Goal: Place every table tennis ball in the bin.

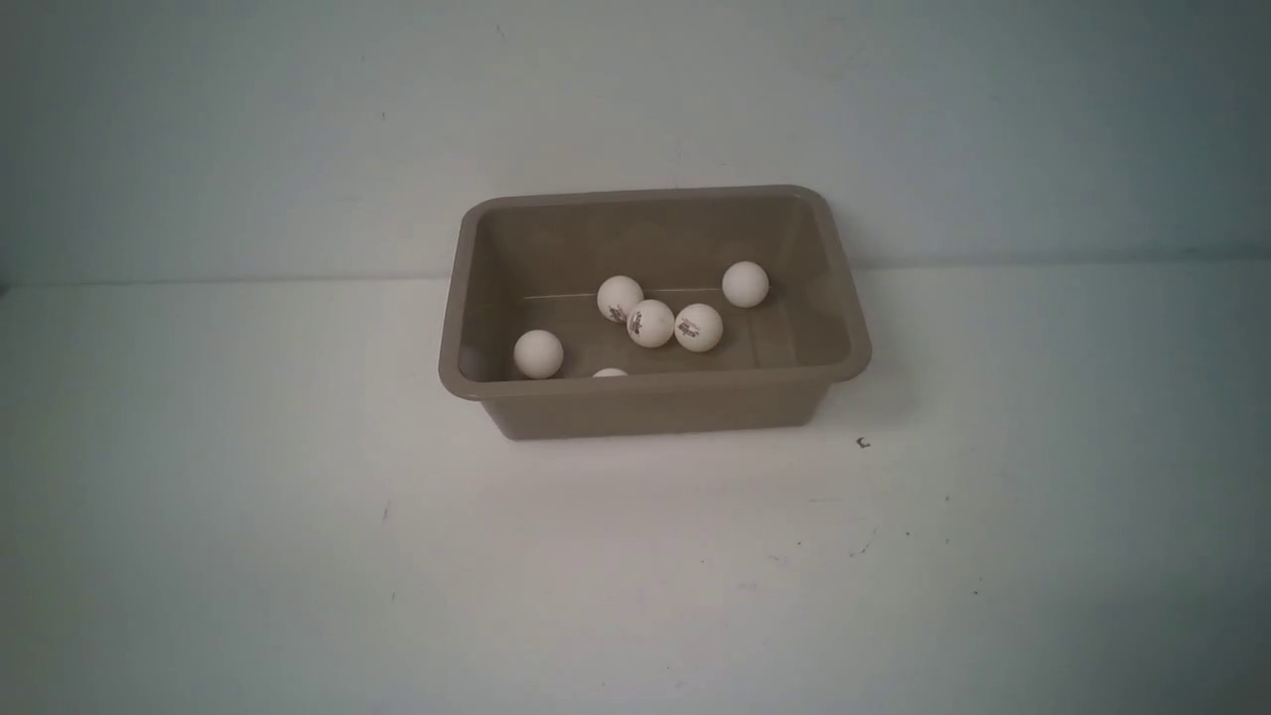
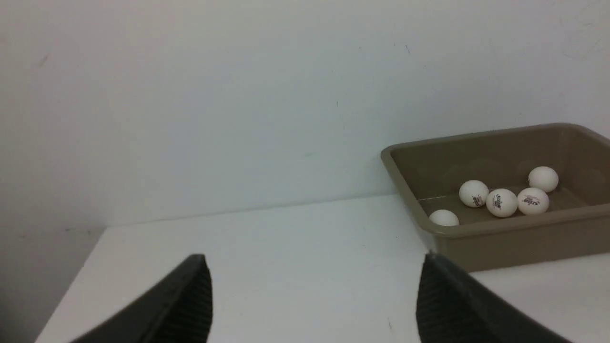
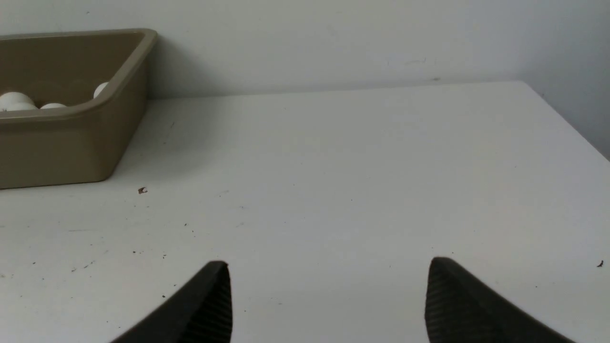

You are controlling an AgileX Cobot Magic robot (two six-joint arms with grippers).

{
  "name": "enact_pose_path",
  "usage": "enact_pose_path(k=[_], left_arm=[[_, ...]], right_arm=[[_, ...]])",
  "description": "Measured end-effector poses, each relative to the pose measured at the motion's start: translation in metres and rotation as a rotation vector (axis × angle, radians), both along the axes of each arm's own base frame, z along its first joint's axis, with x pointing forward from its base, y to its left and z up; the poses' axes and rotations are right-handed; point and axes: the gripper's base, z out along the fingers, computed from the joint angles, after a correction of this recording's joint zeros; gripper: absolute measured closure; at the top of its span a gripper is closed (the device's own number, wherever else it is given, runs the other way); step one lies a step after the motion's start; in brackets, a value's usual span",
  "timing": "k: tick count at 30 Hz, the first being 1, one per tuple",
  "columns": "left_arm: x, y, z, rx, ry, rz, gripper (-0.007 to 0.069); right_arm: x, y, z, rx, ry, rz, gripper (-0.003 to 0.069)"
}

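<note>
Table tennis balls (image 1: 651, 323) all inside bin (image 1: 467, 298): six visible from the front. Three clustered touching near the middle of the floor, with dark logos. One plain ball (image 1: 745, 284) toward the far right corner. One more ball (image 1: 538, 354) at the left end. Sixth ball (image 1: 610, 373) peeking just above the near rim. Bin set on white table (image 1: 298, 556), close to the back wall. No grippers or arms visible from the front.

Left wrist view: left gripper (image 2: 314, 286) spread wide, holding nothing, only bare table between the black ribbed fingertips (image 2: 190, 295). Bin (image 2: 500, 247) beyond the right-hand fingertip and just past it, apart from the finger as far as can be told. Five balls seen over its rim: cluster of three (image 2: 501, 202), one (image 2: 543, 178) behind them near the far wall, one (image 2: 443, 218) half hidden by the near rim.

Right wrist view: right gripper (image 3: 329, 295) also parted wide, empty, fingertips (image 3: 209, 300) over bare table. Bin (image 3: 71, 143) well ahead of and off to the side of the left-hand fingertip, well apart. Tops of three balls (image 3: 16, 100) just showing above the rim. Small dark speck (image 3: 142, 190) on the table near the bin's corner, between bin and fingers.
</note>
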Motion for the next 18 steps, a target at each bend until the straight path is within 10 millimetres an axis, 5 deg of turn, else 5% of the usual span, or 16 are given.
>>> enact_pose_path(k=[7,18], left_arm=[[0.033,0.001,-0.051,0.0,0.106,0.011,0.0104],[0.042,0.001,-0.109,0.001,0.152,0.02,0.0104]], right_arm=[[0.0,0.0,0.0,0.0,0.0,0.0,0.0165],[0.0,0.0,0.0,0.0,0.0,0.0,0.0165]])
